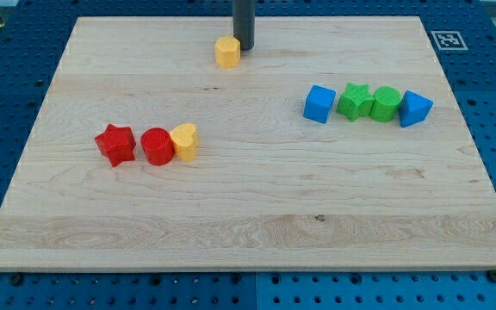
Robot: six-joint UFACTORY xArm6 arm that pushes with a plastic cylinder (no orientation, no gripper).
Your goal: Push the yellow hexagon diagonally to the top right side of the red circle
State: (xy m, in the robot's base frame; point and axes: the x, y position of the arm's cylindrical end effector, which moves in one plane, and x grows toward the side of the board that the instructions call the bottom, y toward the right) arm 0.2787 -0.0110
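The yellow hexagon (227,52) sits near the view's top, a little left of centre. My tip (244,46) stands just to the hexagon's right, touching or nearly touching it. The red circle (157,146) lies at the view's left, well below and to the left of the hexagon. A red star (115,144) stands just left of the circle and a yellow heart (184,141) touches its right side.
A row at the view's right holds a blue cube (319,103), a green star (355,101), a green cylinder (386,103) and a blue triangular block (415,108). The wooden board (257,215) ends in blue pegboard on all sides.
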